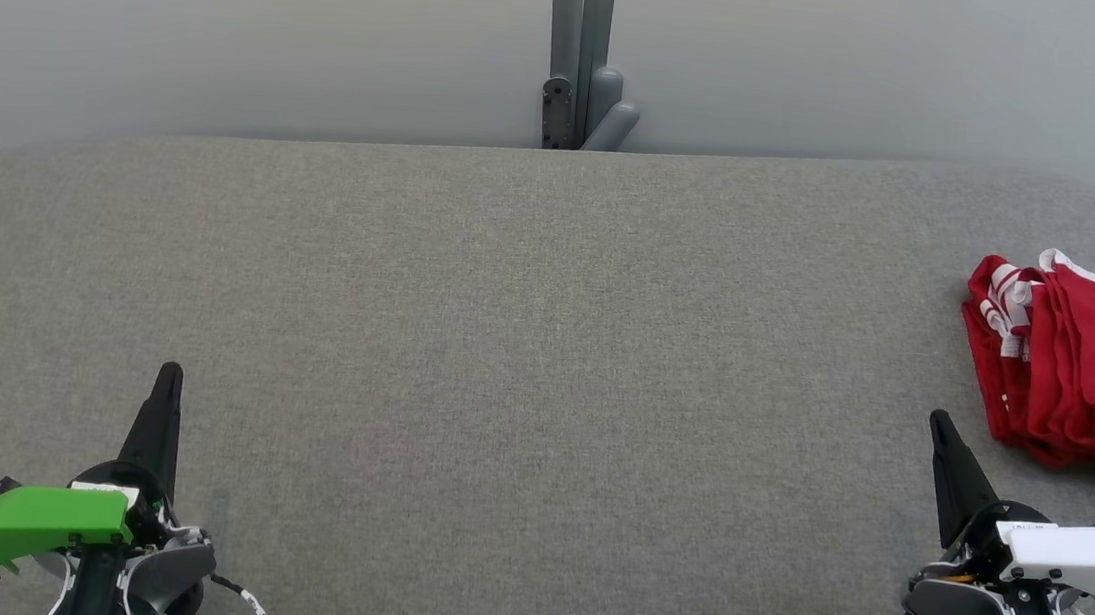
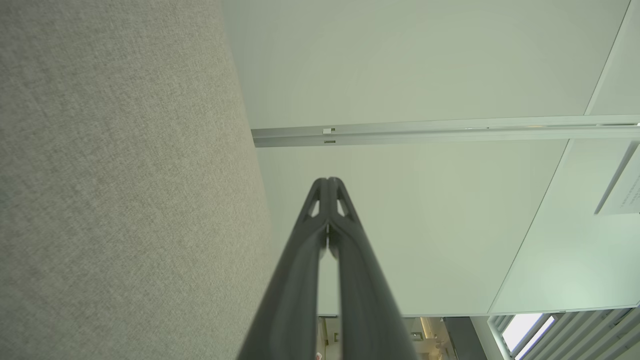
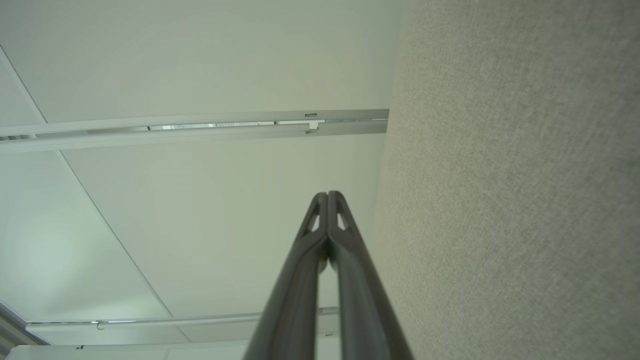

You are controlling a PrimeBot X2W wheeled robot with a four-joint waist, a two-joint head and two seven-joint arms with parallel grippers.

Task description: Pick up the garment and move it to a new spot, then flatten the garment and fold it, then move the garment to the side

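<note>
A red garment [image 1: 1093,375] with white trim lies folded in a thick stack at the right edge of the grey felt table [image 1: 524,345], running out of the head view. My right gripper [image 1: 938,421] is shut with nothing in it, its tip a short way to the left of and nearer than the garment's front corner. At the lower left my left gripper [image 1: 169,374] is shut and empty too, far from the garment. Both wrist views look along touching fingertips, the left gripper [image 2: 327,181] and the right gripper [image 3: 327,194], toward the pale wall.
A pale wall stands behind the table's far edge, with a grey post and bracket [image 1: 578,69] at its middle. The tabletop's corners are rounded. Grey felt [image 2: 115,190] spreads wide between the two grippers.
</note>
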